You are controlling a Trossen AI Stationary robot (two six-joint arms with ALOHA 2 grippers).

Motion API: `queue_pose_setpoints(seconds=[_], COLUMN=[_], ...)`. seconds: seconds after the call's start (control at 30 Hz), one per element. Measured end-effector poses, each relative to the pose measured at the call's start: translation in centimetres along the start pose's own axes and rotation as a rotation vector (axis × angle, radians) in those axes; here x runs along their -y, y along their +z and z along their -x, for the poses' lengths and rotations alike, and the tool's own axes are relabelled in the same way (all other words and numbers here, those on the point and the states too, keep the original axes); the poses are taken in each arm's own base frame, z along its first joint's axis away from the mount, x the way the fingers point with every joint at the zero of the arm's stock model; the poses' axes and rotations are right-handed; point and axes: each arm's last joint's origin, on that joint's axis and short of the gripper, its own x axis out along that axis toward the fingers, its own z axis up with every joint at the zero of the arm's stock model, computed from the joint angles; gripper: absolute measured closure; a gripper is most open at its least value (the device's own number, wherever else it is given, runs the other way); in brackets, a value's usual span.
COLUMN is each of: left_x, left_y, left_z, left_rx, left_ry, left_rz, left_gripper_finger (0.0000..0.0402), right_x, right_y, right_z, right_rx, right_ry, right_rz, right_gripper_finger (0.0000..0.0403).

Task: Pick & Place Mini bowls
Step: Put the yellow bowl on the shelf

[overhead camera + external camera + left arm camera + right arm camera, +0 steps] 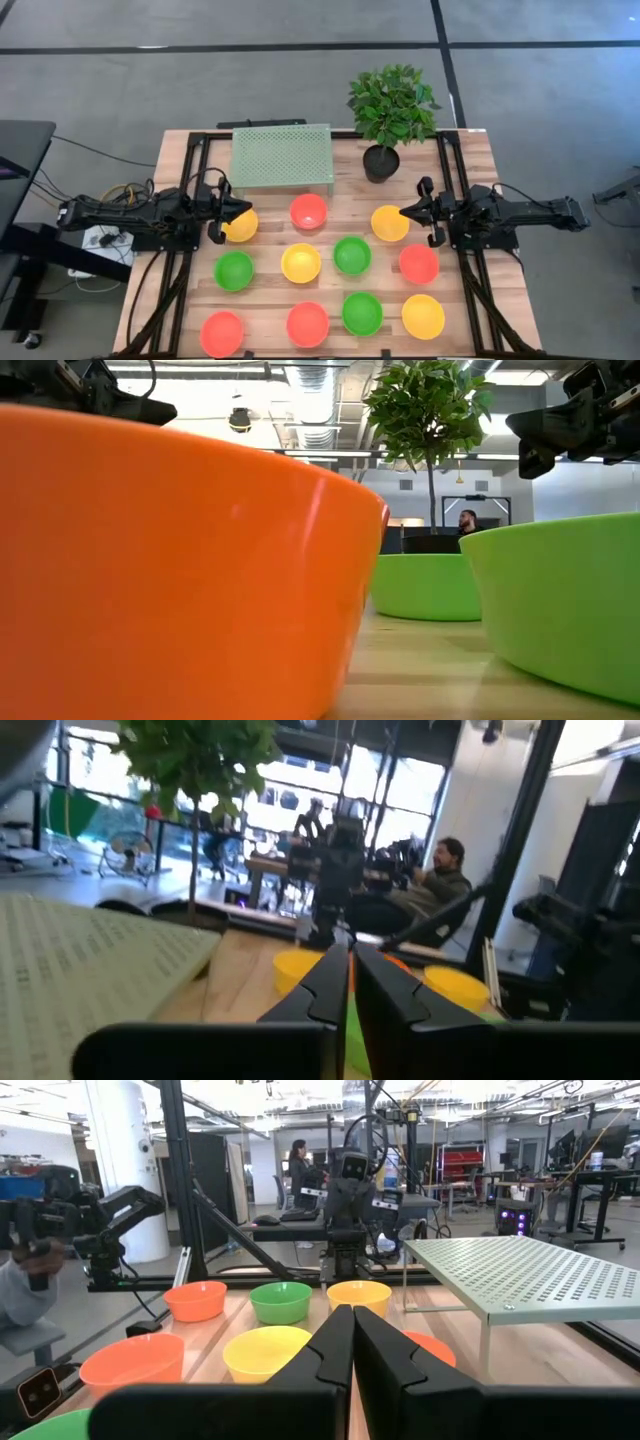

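From above, eleven mini bowls (301, 262) lie spread on the wooden desk (270, 205): four yellow, four red, three green. The left claw (240, 210) hovers over the yellow bowl (241, 226) at the desk's left side; the right claw (406, 213) hovers over another yellow bowl (389, 222) on the right. One pale green rack (281, 155) and one potted plant (389, 110) stand at the far edge.

At desk height, one orange-red bowl (180, 560) and two green ones fill the foreground.

The left wrist view shows fingers (325, 985) nearly together with a thin gap, holding nothing.

The right wrist view shows fingers (335, 1342) pressed together, empty.
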Motion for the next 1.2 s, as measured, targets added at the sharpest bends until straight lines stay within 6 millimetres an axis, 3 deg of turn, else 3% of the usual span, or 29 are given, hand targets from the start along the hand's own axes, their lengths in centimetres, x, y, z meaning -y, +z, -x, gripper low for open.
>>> queue_pose_setpoints(seconds=[0.23,0.37,0.53,0.9,1.2], left_x=[0.1,0.6,1.2,1.5,1.4], left_y=[0.4,2.6,4.5,4.9,4.9], left_z=[-0.1,-0.5,-1.5,-4.6,-5.0], left_rx=[0.014,0.056,0.017,-0.116,-0.13], left_ry=[-0.002,-0.044,-0.103,-0.08,-0.053], left_rz=[-0.001,0.002,0.001,-0.005,-0.015], left_gripper_finger=[0.0318,0.0301,0.0299,0.0298,0.0298], right_x=[0.0,0.0,0.0,0.0,0.0], right_y=[0.0,0.0,0.0,0.0,0.0], right_z=[0.0,0.0,0.0,0.0,0.0], right_rx=[0.0,0.001,0.0,0.001,0.002], right_ry=[0.0,-0.009,-0.009,-0.012,-0.007], right_rz=[0.0,0.0,0.0,0.0,0.0], right_gripper_finger=[0.0397,0.0397,0.0397,0.0397,0.0397])
